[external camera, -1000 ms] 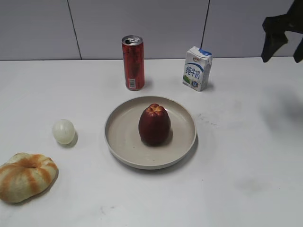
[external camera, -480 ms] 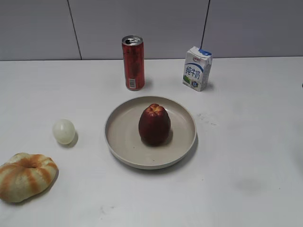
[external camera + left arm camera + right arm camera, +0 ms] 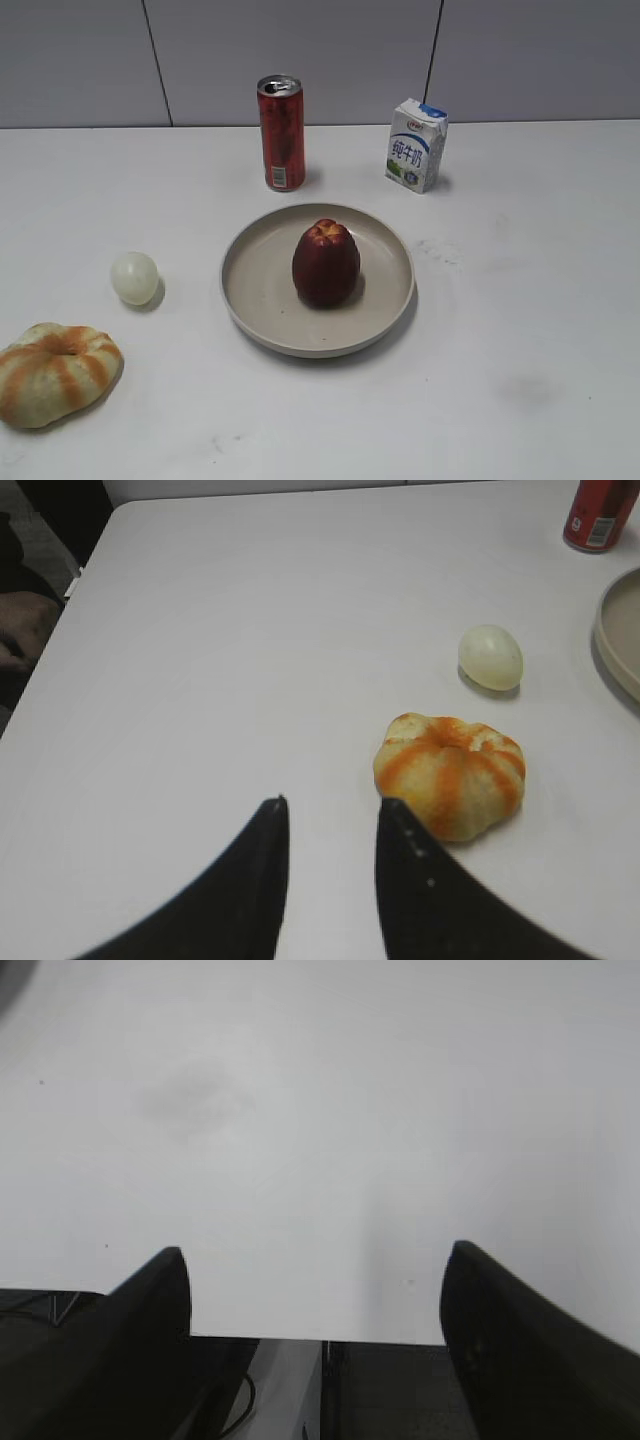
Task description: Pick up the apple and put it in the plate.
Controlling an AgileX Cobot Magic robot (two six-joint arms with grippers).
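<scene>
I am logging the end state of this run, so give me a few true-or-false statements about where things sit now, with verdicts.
1. The dark red conical apple stands upright inside the round beige plate. True.
2. The tall red drink can lies tipped on its side. False: it stands upright behind the plate.
3. The right gripper is shut on the apple. False: its jaws are wide apart over bare table.
4. The small pale whitish ball lies on the table to the left of the plate. True.
5. The orange-striped bun sits in the plate. False: it is on the table, near the left gripper.
</scene>
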